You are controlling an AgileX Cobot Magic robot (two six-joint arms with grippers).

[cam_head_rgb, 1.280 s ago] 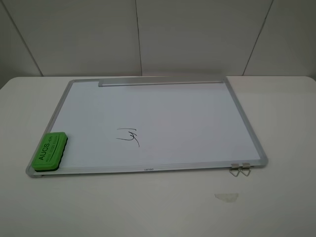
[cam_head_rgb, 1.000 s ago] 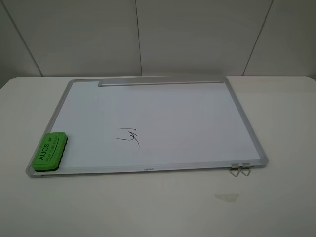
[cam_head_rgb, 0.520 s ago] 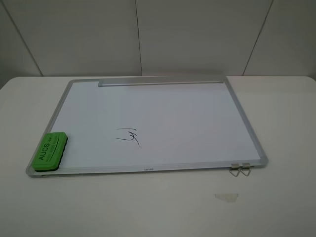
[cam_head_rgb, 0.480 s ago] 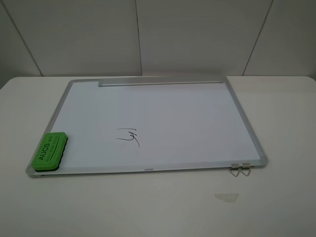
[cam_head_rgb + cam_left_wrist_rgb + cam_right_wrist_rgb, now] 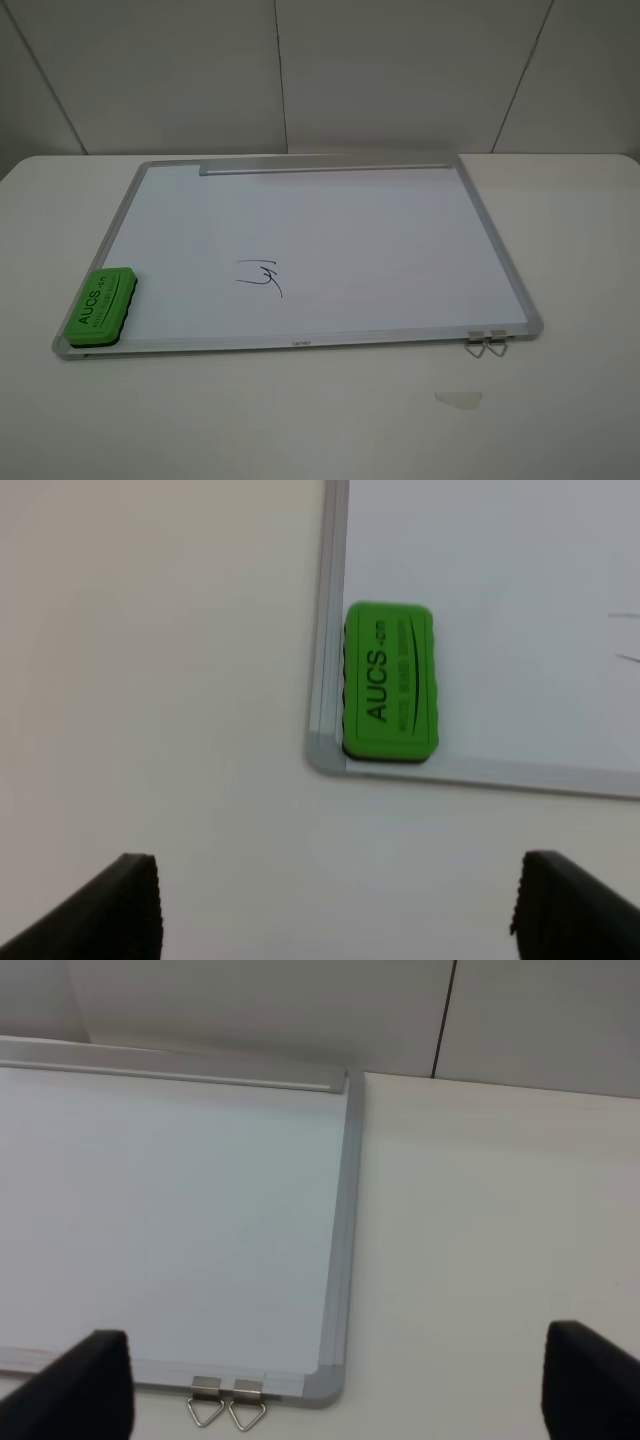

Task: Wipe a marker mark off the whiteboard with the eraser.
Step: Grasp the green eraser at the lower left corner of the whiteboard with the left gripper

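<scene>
Exterior high view shows the eraser (image 5: 100, 306), a small bright green block with rounded edges, a dark underside and black "AUCS" letters on its top. It lies flat on the near left corner of the whiteboard (image 5: 380, 240), just beside the silver-grey frame. The marker mark (image 5: 260, 278), a few thin black curved strokes, is near the middle of the board, apart from the eraser. Two metal clips (image 5: 486, 343) hang at the near right corner.

On the left wrist view, the left gripper (image 5: 338, 865) is spread wide and holds nothing. The eraser lies ahead of its dark fingers (image 5: 110, 910), well apart from them and not touching.

The right gripper (image 5: 338, 1335) is also spread wide and holds nothing, high above the table.
</scene>
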